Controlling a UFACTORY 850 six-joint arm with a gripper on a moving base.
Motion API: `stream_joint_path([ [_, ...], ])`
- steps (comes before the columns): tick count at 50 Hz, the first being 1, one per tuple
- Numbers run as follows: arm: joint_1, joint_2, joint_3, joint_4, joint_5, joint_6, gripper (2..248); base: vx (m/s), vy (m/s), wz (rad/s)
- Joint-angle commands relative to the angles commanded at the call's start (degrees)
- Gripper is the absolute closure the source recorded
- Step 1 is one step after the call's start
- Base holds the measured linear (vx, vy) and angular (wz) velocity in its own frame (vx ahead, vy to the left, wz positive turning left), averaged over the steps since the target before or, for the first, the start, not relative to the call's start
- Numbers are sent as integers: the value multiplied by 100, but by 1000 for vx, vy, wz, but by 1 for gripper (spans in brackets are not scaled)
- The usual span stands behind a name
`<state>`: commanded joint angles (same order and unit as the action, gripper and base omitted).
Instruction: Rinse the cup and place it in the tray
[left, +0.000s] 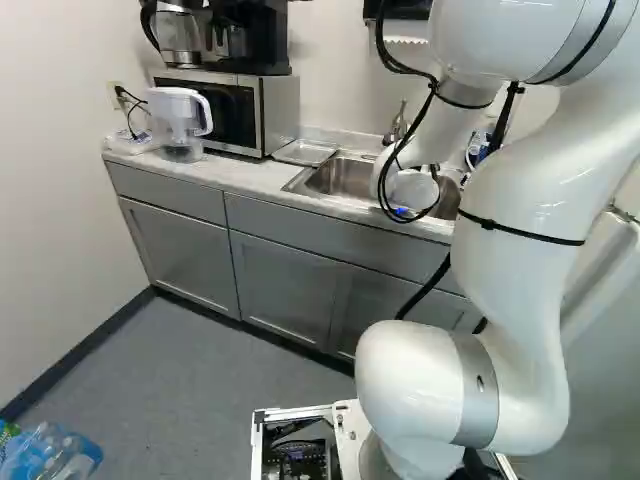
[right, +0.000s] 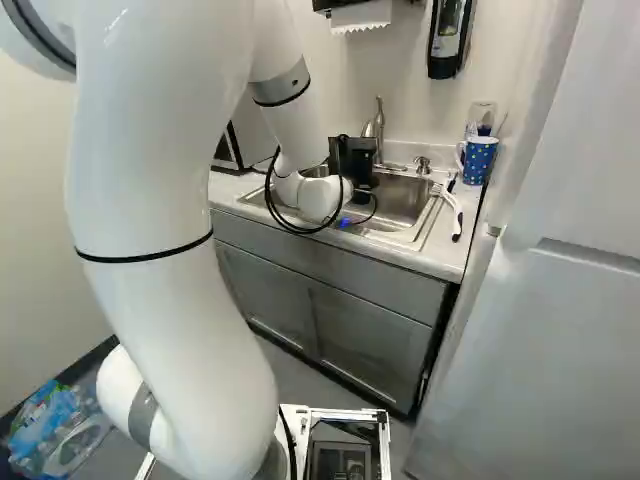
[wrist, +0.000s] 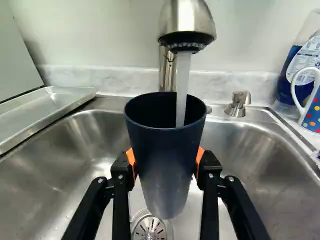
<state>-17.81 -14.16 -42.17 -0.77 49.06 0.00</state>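
In the right base view my gripper (right: 355, 165) is over the sink (right: 405, 205), its fingertips hard to make out. Seen from the wrist, the gripper (wrist: 166, 162) is shut on a dark blue cup (wrist: 162, 150), an orange pad against each side. The cup is upright with its mouth up, below the faucet (wrist: 186, 25). A stream of water (wrist: 183, 85) runs from the faucet into it. Beneath the cup lies the sink drain (wrist: 150, 229). The metal tray (wrist: 42, 112) rests on the counter beside the basin; the left base view also shows this tray (left: 305, 152).
A polka-dot mug (right: 478, 160), a blue soap bottle (wrist: 300, 60) and a white-handled brush (right: 452, 208) are beside the sink. A water pitcher (left: 178, 125) and a microwave (left: 240, 110) with a coffee maker on top stand past the tray. Bottles (left: 50, 455) lie on the floor.
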Motion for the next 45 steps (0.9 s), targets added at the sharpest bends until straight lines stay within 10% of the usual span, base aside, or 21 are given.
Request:
stream_joint_path([
  [45,0,0,0,0,0,0,125,0,0,0],
])
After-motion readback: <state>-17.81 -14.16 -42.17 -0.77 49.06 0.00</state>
